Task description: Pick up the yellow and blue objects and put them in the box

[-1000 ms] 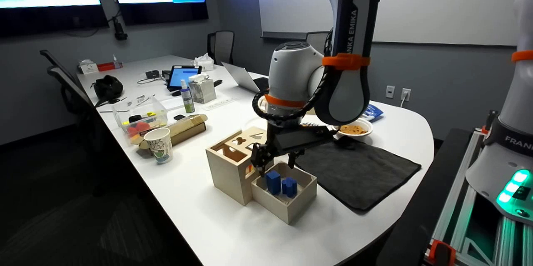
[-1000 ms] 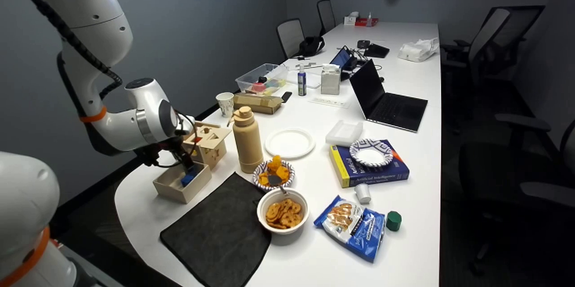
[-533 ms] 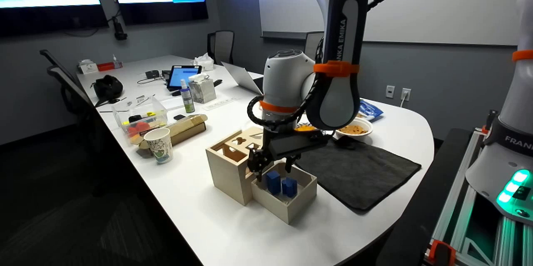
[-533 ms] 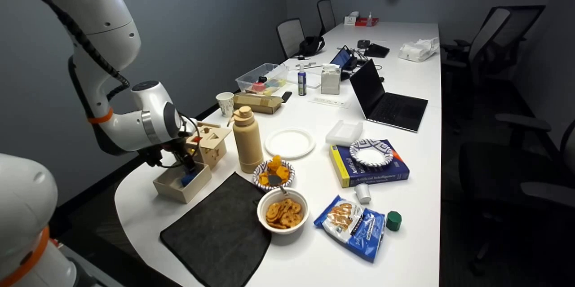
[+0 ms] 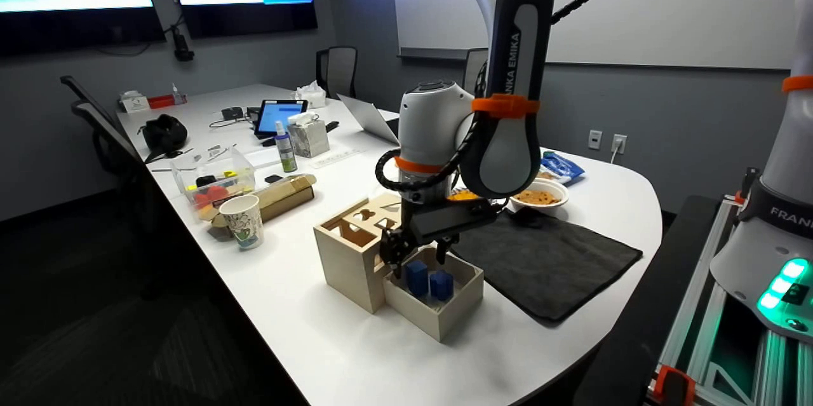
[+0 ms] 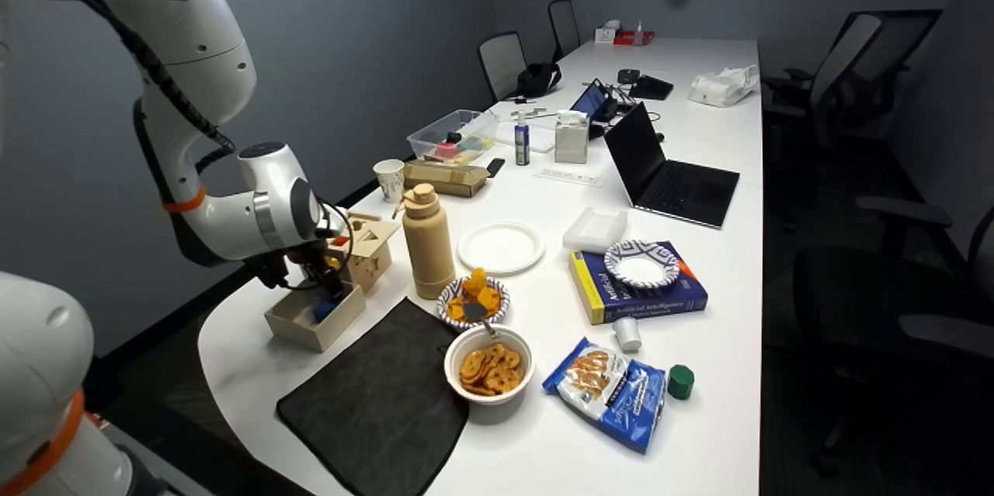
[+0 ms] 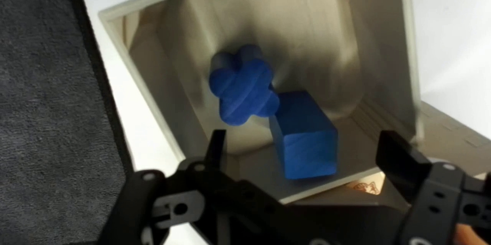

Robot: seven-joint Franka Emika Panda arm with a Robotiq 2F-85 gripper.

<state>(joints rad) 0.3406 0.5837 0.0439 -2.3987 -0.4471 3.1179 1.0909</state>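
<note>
You're right above the shallow light-wood tray, your black two-finger gripper angled down over it, its fingers spread well apart. Framed between them in the wrist view is the deep-blue square-ended block, standing upright in the tray. Just beside it, also in the tray, there's the deep-blue flower-shaped block with rounded lobes; whether those two touch, I can't tell you. Close beside the tray stands the taller light-wood cube, shaped holes cut in its faces. In an exterior view you get a small yellow patch at that cube, too hidden to name. Along another side of the tray, slightly apart, a black cloth lies flat on the white table.
</note>
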